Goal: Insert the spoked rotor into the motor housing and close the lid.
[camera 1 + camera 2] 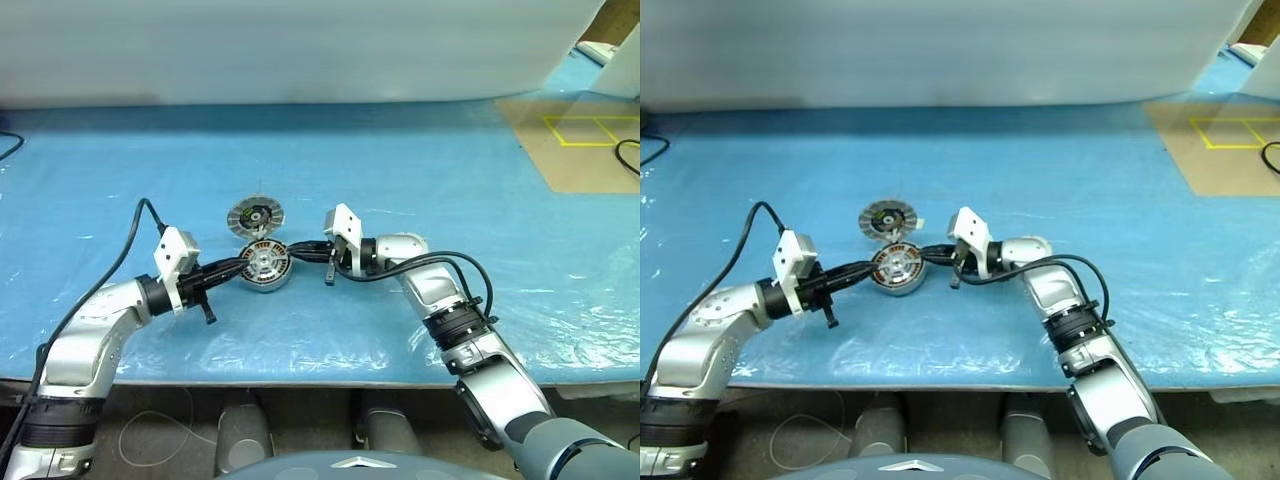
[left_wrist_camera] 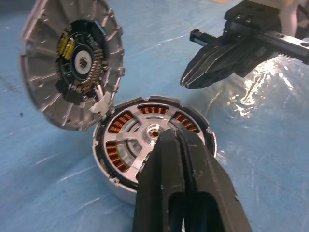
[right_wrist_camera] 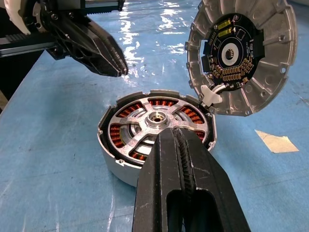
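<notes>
The spoked rotor [image 3: 154,126] sits inside the motor housing [image 3: 120,166], its silver spokes meeting at a small hub in the middle, with copper-brown windings showing through the gaps between them. The housing rests flat on the blue-covered counter [image 1: 450,180], well back from the counter's front edge and about midway between the two arms.

The lid [image 3: 241,55] stands raised at the far rim of the housing, tipped up so its inner face with the dark central board shows in both wrist views; a small white piece joins its lower edge to the housing's rim. In the head views the lid [image 1: 255,215] appears just behind the housing [image 1: 265,266].

The left hand [image 1: 243,265] reaches in from the robot's left, its black fingertips close together at the housing's left rim. In the left wrist view the fingers [image 2: 181,179] lie over the near part of the rotor with only a thin slit between them, holding nothing. They do not touch the rotor.

The right hand [image 1: 297,250] comes in from the robot's right, pointing left, its fingertips at the housing's right rim. In the right wrist view its fingers [image 3: 181,174] are pressed together over the near edge of the housing, empty.

A pale scrap [image 3: 275,141] lies on the counter near the lid.
</notes>
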